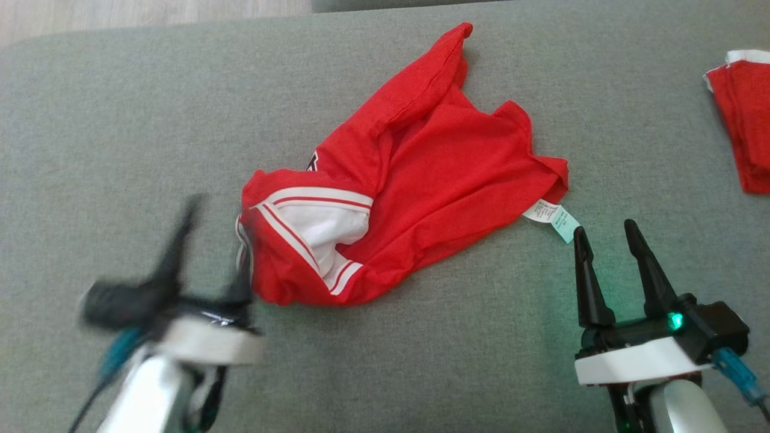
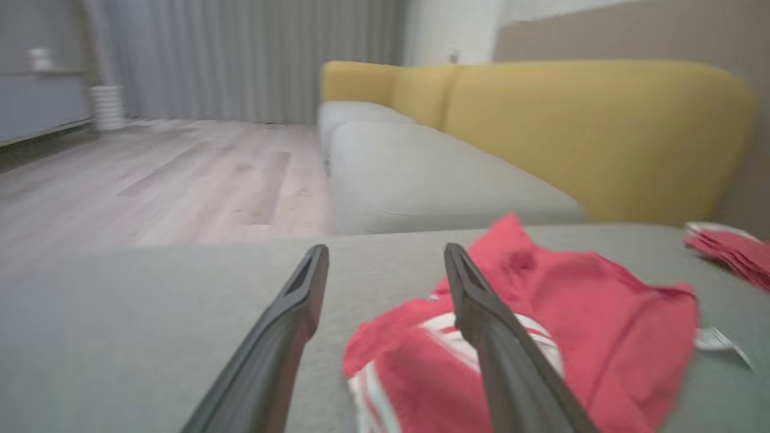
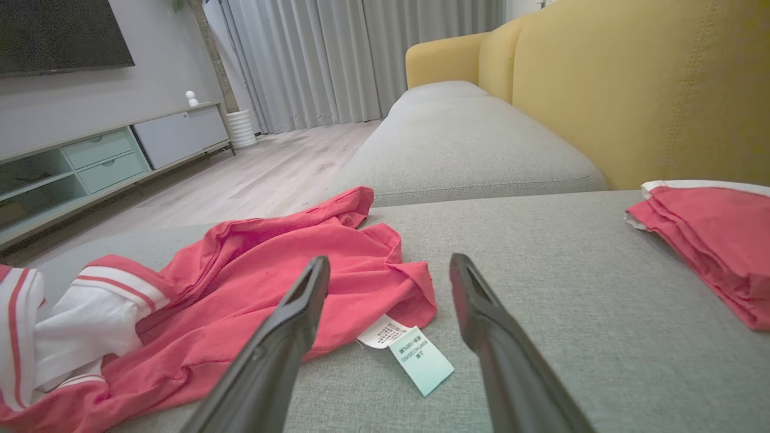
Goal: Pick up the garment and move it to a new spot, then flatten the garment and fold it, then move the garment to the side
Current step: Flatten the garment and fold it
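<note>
Garment of crumpled red fabric, white-striped trim, on grey woven cushion; left gripper, right gripper both apart

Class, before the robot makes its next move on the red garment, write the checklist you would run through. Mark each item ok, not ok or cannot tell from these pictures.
1. Is the left gripper open? Ok: its wrist view shows the fingers apart with no cloth pinched.
2. Is the right gripper open and empty? Ok.
3. Is the red garment lying flat? Not ok: it is crumpled, with the white-striped part bunched up.
4. Is the red garment apart from the folded red pile? Ok.
5. Is the left gripper clear of the red garment's edge? Cannot tell: the head view is blurred there.
</note>
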`<state>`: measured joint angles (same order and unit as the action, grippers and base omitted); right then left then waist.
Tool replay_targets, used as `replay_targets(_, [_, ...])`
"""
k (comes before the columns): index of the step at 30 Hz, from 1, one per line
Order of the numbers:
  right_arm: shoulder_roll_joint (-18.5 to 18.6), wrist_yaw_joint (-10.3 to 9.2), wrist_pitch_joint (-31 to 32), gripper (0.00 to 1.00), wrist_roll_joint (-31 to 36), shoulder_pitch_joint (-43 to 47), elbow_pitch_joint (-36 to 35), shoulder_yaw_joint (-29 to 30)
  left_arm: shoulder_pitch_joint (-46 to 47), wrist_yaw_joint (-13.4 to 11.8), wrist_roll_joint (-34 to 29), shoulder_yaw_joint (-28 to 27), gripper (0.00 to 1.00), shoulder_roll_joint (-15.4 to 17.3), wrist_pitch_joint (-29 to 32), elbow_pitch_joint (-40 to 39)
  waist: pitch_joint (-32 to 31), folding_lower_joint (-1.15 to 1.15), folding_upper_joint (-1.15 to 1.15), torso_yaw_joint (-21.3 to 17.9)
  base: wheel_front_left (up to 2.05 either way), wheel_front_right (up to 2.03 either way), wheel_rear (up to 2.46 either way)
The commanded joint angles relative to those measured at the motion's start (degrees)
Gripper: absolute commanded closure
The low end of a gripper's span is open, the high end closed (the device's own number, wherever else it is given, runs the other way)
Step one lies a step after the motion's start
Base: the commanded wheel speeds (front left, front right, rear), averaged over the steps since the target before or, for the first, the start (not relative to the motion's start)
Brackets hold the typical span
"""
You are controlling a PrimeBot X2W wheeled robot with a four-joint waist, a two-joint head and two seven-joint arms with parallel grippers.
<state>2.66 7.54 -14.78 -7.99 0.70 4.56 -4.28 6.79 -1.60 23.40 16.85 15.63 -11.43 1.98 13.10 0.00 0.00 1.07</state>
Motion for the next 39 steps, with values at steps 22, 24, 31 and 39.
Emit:
replay_targets(22, [0.2,-0.05,-0.2,0.00,-0.8,0.0,-0.7,-0.8,-0.1,-3.6,-12.1,11.0,0.31,7.2,31.8,1.4,-0.8,0.00,0.00,1.4,0.00,0.00,0.00])
replay_targets(24, [0.2,-0.05,-0.2,0.00,-0.8,-0.3,-0.7,-1.1,-1.6,-3.7,-10.6,10.5,0.24,6.9,31.2,0.1,-0.8,0.00,0.00,1.9,0.00,0.00,0.00])
replay_targets(31, [0.2,-0.05,-0.2,0.00,-0.2,-1.1,-0.6,-1.0,-0.8,-5.7,-11.8,9.9,0.00,5.8,25.4,-5.5,-0.3,0.00,0.00,2.7,0.00,0.00,0.00])
replay_targets(39, [0.5,-0.05,-0.2,0.00,0.2,-1.9,-0.5,-1.6,7.8,-3.1,-12.0,11.0,0.00,4.3,26.0,-2.6,1.8,0.00,0.00,1.1,0.00,0.00,0.00])
